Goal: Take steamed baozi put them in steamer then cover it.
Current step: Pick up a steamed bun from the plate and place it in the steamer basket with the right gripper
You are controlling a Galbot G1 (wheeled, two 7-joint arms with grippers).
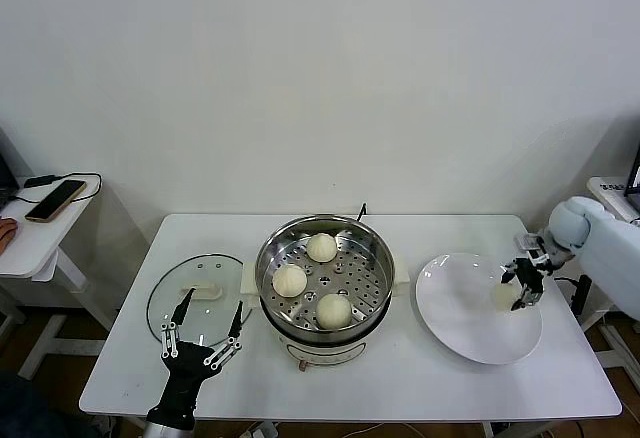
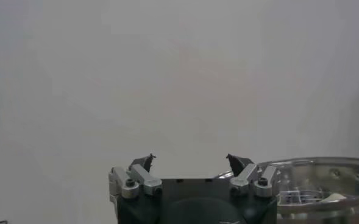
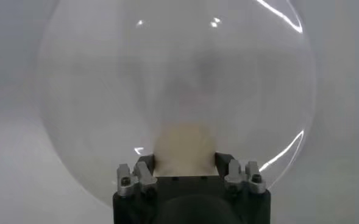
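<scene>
flat round white plate (image 1: 470, 330) on white rectangular counter (image 1: 420, 383), robot's right side | round clear glass lid w/ cream handle (image 1: 196, 298) flat on counter, left side, just beside pot | small white side table (image 1: 30, 243) far left, apart from counter | dark phone w/ orange edge (image 1: 56, 199) on it, black cable (image 1: 70, 176) attached

Even, soft light fills the scene with faint shadows, bright glare streaks curve along the plate (image 3: 289, 24) rim, and the bun (image 3: 184, 149) close to the right wrist camera is blurred.
</scene>
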